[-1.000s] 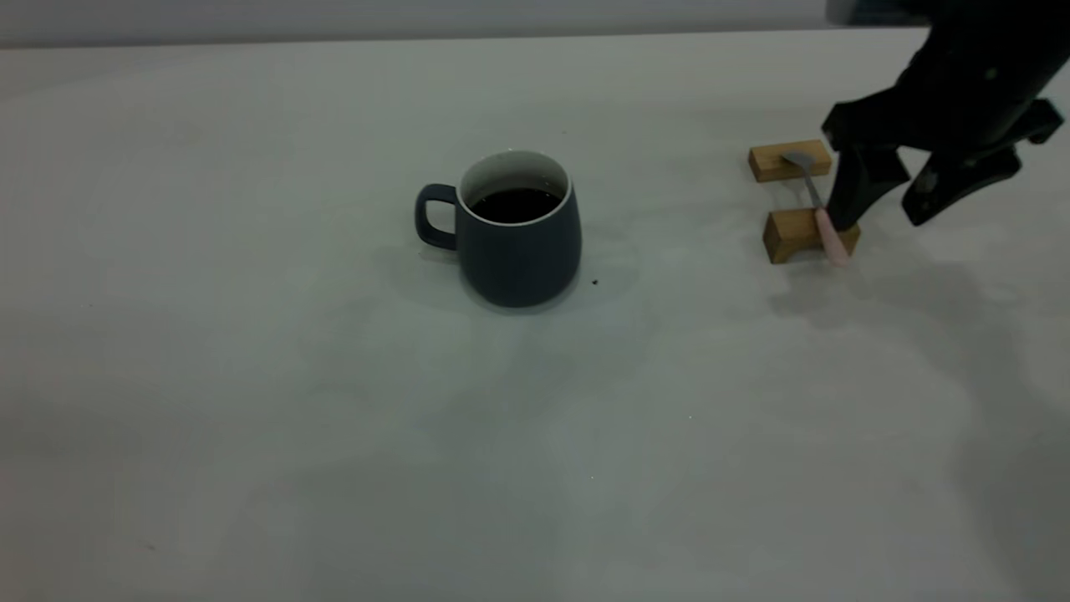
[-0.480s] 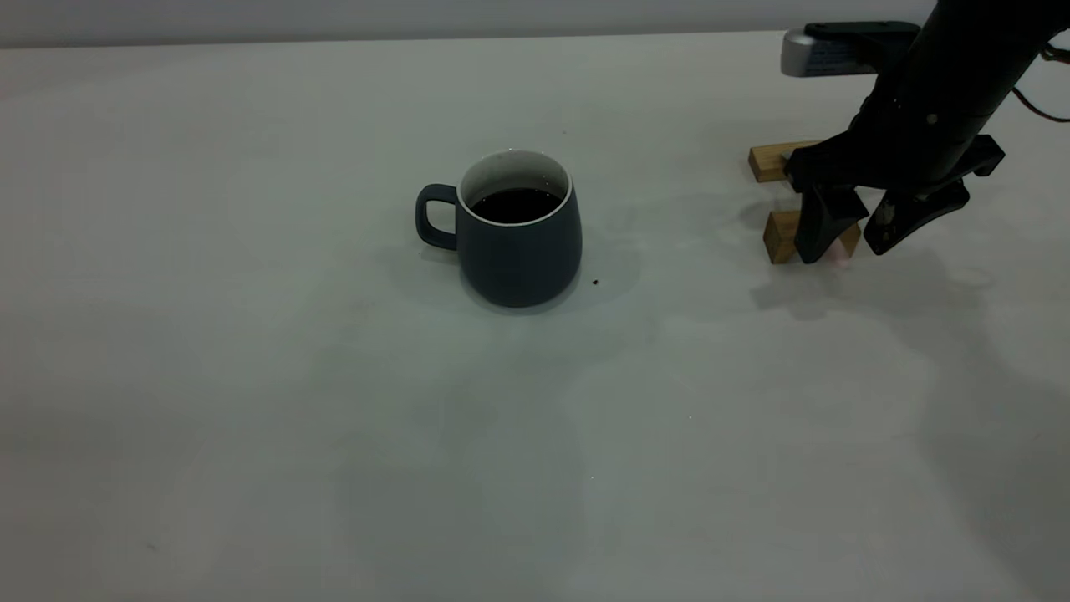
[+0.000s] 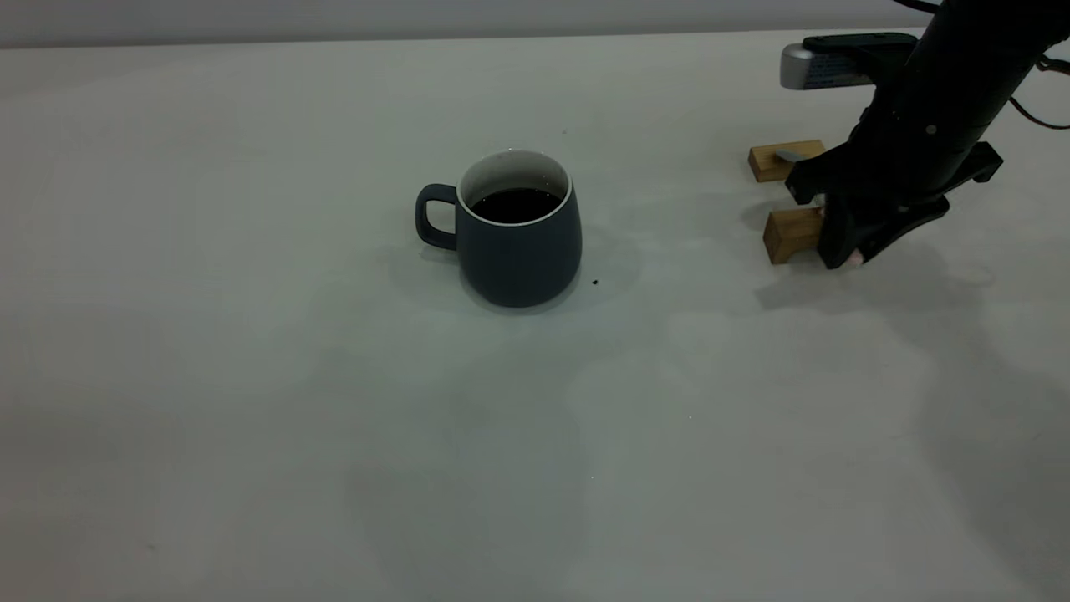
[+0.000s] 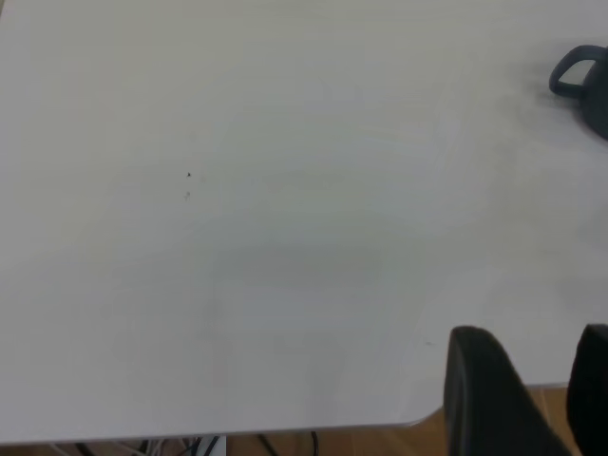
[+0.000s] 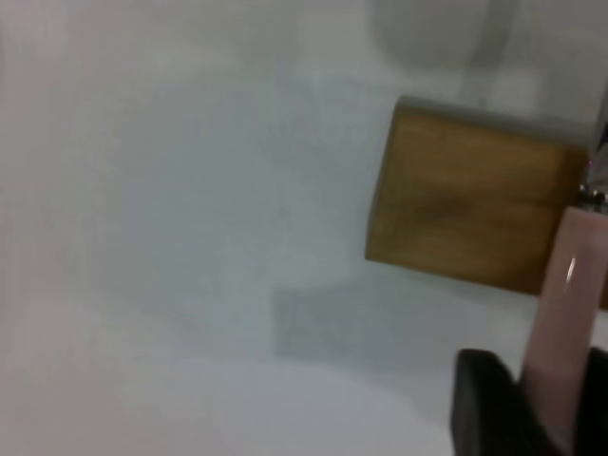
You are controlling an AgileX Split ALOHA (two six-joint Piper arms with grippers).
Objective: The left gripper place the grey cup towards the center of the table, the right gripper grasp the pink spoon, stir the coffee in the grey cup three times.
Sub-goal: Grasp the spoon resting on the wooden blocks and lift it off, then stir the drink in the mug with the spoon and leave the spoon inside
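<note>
Lengthwise, pink spoon (image 5: 560,313) across blocks (image 3: 790,234).

A robot test bench in a lab-like room: a wide, plain pale grey-white matte surface (image 3: 251,376) stands before a bare grey wall (image 3: 376,17), with loose cables (image 4: 190,446) hanging below its edge over a wood-toned floor (image 4: 380,442).
</note>
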